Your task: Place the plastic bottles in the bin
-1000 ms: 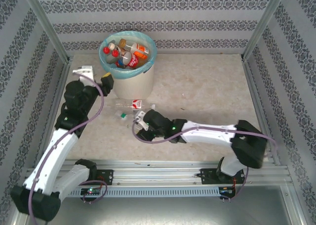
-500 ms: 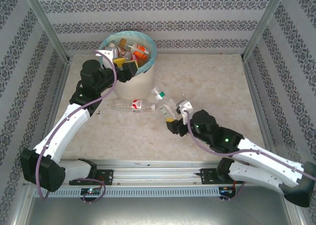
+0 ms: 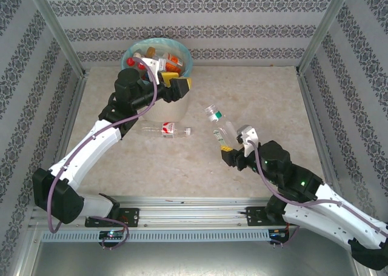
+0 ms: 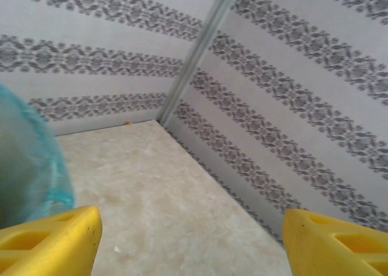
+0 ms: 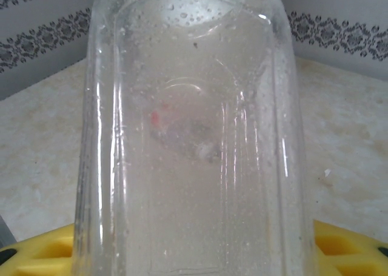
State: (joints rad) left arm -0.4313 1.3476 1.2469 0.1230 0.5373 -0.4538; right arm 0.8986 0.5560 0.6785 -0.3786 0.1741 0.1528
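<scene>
one green-capped bottle [image 3: 214, 113] sits in our right gripper [image 3: 225, 142], whose yellow fingers [image 5: 36, 252] are clamped on its clear body, seemingly near the base, with the cap tilted up and away from us. our worry is that with the hold so low, a quick swing toward the bin could let the smooth plastic pivot or slip out onto the table [image 3: 267, 100]. a little farther off and to the left, a red-labelled bottle [image 3: 167, 129] lies on its side, well apart from both tools. beyond it our left gripper [image 3: 177, 82] hangs at the bin's right rim, fingers spread with nothing between them. if the right arm crosses over now, the two arms could collide there. farthest stands the bin [image 3: 185, 56], with several bottles [image 3: 159, 62] inside. against half a second ago, the held bottle is farther right, away from the lying one, and the left gripper has shifted rightward across the bin.
</scene>
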